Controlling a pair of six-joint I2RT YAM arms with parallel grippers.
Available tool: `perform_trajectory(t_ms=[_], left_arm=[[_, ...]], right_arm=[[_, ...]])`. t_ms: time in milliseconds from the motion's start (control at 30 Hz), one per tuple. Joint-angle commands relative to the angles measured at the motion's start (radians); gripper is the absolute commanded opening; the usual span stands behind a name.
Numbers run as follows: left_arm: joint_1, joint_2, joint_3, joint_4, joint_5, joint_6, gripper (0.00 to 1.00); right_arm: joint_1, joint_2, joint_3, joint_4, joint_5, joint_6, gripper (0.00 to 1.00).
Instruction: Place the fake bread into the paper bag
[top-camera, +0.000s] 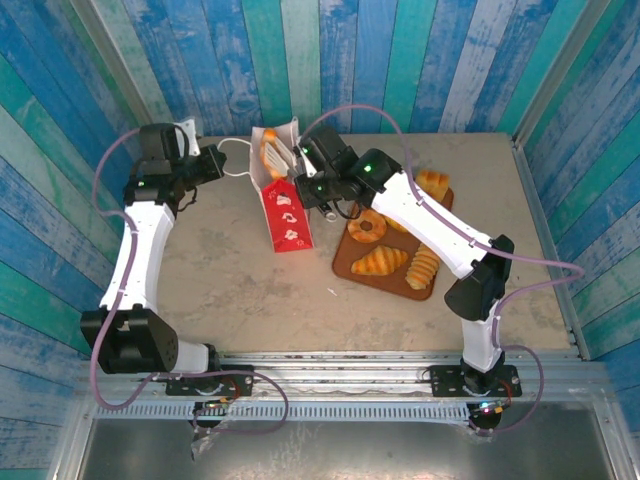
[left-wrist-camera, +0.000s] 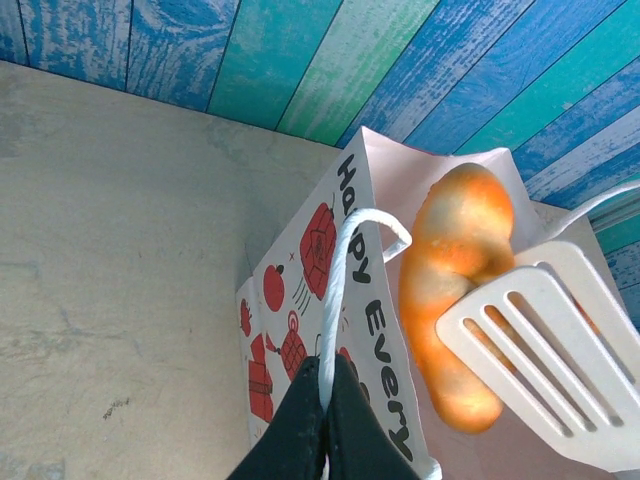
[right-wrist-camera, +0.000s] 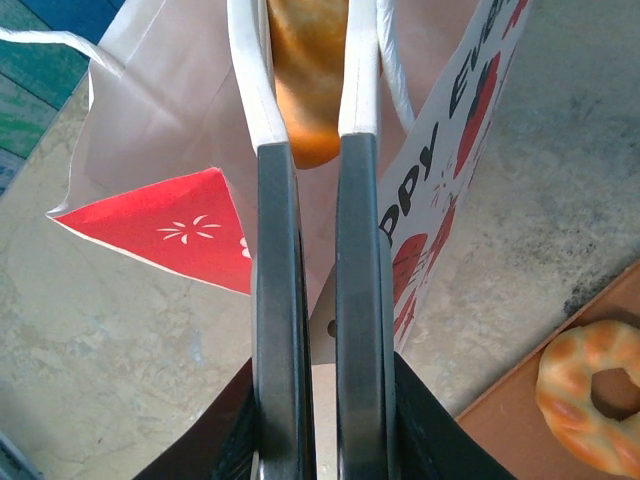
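At the paper bag's mouth, the right gripper clamps tongs that hold an oblong roll lengthwise, tip aimed inside; the left gripper pinches the cord handle shut.

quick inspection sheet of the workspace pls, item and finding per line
surface: beige tabletop, lightly scuffed
job's things: white paper gift bag with red panel, mouth open; oblong golden toy roll at its mouth; ring donut, croissant, ridged horn on flat brown tray
clutter: nothing seen
grippers: left gripper, jaws shut on the bag's white cord handle; right gripper, jaws shut on tongs that hold the roll
cables: purple-grey cables loop along both arms
surroundings: blue and teal plank walls
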Motion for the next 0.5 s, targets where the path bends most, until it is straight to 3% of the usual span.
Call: perform_trajectory(t_ms=[0,467], left_arm=[[0.002,-0.063,-0.008,0.007,-0.006,0.016,0.02],[0.002,-0.069,-0.014,0.011,0.002,0.019,0.02]], right_arm=[[0.009,0.006,0.045,0.004,-0.028,0.016,0.05],[0.008,-0.011,0.048,0.003,-0.019,0.004,0.30]])
